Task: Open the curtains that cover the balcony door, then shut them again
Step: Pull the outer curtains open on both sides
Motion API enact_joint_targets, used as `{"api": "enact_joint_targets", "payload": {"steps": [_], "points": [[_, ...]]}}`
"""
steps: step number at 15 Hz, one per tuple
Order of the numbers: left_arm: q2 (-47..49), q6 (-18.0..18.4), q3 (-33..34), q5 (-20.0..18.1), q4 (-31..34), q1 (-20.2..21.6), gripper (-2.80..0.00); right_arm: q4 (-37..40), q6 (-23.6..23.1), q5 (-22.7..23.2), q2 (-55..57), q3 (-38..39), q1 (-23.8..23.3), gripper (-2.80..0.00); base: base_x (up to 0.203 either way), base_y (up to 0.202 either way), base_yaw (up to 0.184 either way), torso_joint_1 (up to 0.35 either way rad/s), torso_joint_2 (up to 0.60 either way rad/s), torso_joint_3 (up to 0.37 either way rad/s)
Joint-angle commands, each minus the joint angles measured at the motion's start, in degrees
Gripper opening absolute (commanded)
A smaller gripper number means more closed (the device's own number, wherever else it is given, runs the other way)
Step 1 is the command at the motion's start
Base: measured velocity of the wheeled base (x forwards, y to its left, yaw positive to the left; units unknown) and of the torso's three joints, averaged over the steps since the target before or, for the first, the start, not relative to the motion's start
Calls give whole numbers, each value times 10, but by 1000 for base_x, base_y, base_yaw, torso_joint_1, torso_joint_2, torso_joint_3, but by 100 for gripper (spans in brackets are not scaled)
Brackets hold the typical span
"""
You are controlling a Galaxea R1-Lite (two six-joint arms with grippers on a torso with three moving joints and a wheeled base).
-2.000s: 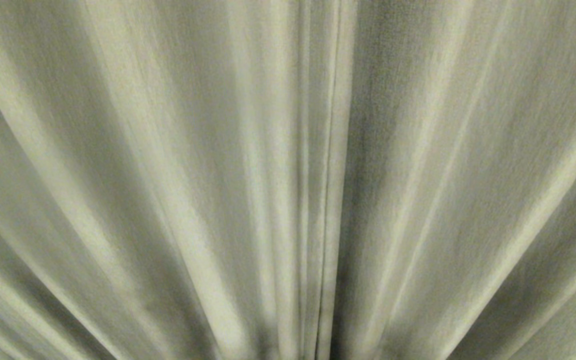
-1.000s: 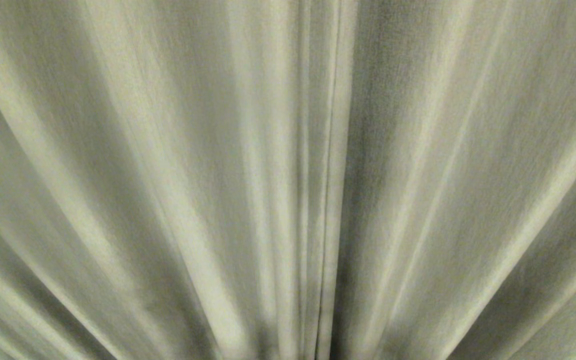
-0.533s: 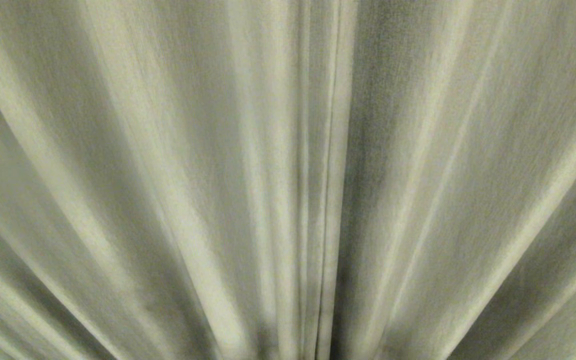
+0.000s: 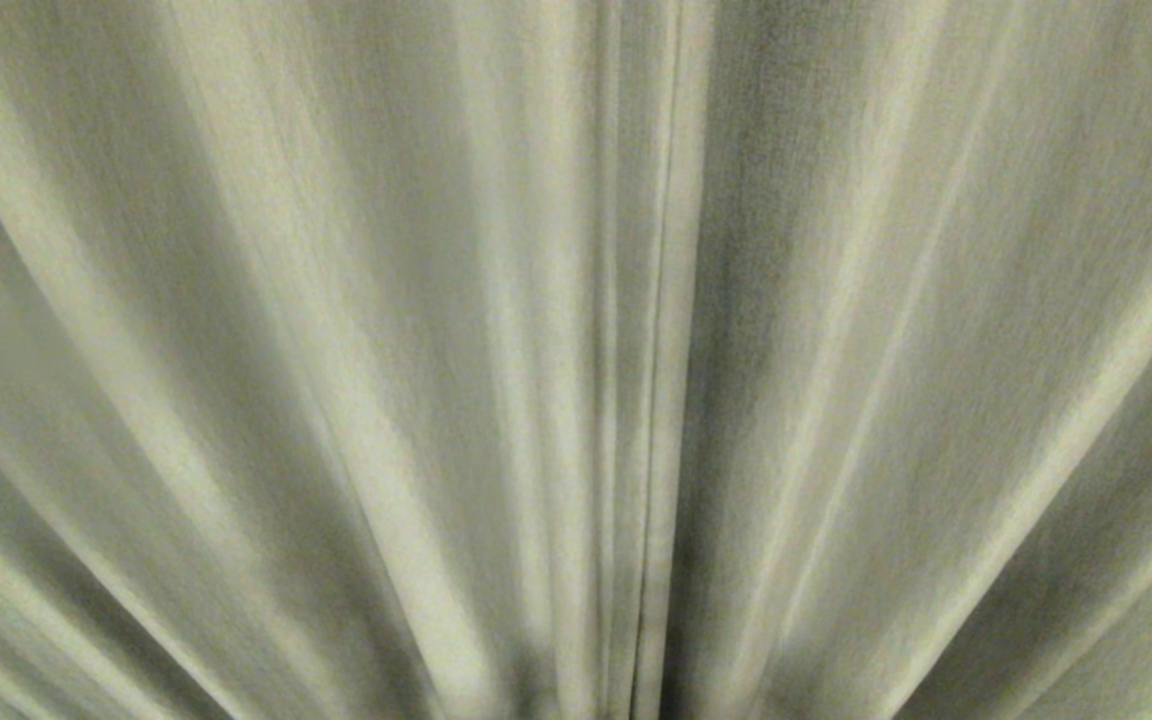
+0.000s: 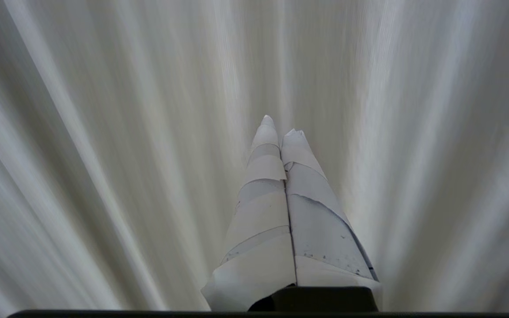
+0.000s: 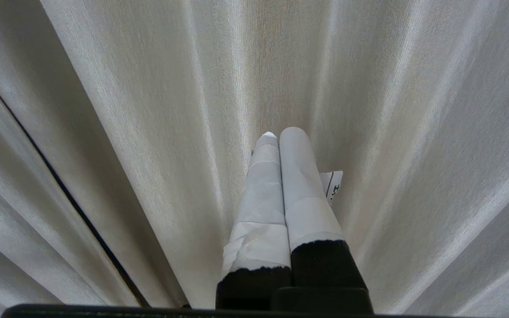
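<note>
Nothing is being moved since before: curtains (image 4: 336,350) drawn together; left gripper (image 5: 281,126), right gripper (image 6: 281,132) being kept closed, empty.

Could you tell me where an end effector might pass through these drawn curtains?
Only the dark slit where the two curtains meet at their hems looks passable. Pleated fabric fills everything either side. Both the left end effector and right end effector are shut.

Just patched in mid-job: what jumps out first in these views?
Cream pleated curtains fill every view, drawn shut; their two hemmed edges meet in a dark seam just right of centre in the head view. No door shows behind them. In the wrist views, the left gripper and right gripper, wrapped in white tape, point at the fabric with jaws shut, holding nothing.
</note>
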Motion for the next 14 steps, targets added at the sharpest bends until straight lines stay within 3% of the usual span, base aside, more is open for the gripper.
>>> {"api": "enact_joint_targets", "payload": {"steps": [1,6,7,11,13,14], "points": [[0,15,0,-1,-17,0,-280,0,0,0,0,0,0,-280,0,0,0,0,0,0],[0,151,0,-5,-103,0,-280,0,0,0,0,0,0,-280,0,0,0,0,0,0],[0,162,-1,-7,-104,0,-280,0,0,0,0,0,0,-280,0,0,0,0,0,0],[0,139,-62,-7,-34,0,-280,0,0,0,0,0,0,-280,0,0,0,0,0,0],[9,107,-133,-13,65,0,-280,0,0,0,0,0,0,-280,0,0,0,0,0,0],[22,96,-171,-34,116,0,-280,-1,0,0,0,0,0,-280,0,0,0,0,0,0]]}}
